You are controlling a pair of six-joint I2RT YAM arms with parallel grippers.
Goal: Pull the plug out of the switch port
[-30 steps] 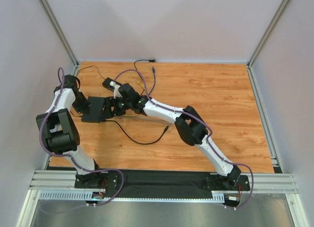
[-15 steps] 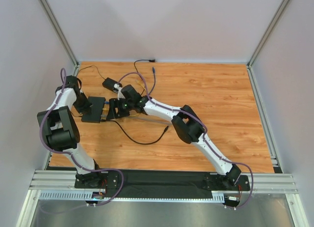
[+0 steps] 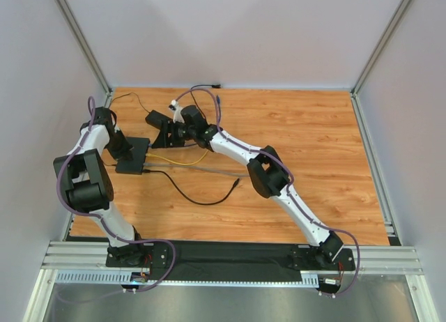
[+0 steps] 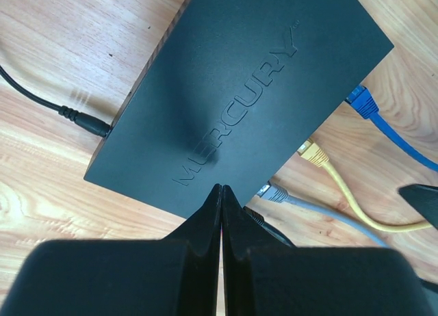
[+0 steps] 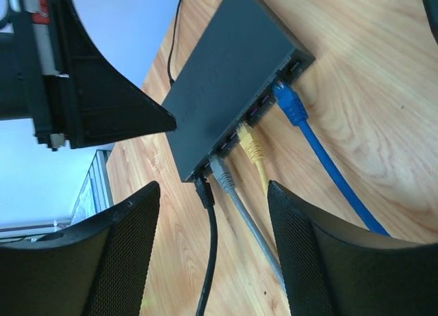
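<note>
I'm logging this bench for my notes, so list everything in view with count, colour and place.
switch: one, matte black, left part of table.
blue cable: one, blue, plugged into switch, end of row.
yellow cable: one, yellow, plugged in beside blue.
grey cable: one, grey, plugged in beside yellow.
black cable: one, black, row's other end.
power cable: one, black, switch's opposite edge.
small box: one, black, behind switch.
table: one, wood-brown.
left gripper: one, black, shut, over switch.
right gripper: one, black, open, facing the sockets.

Bright, diffuse light gives only soft shadows on the wooden table (image 3: pixel 313 162), a dull sheen on the switch (image 4: pixel 239 90), and crisp detail in places.
</note>
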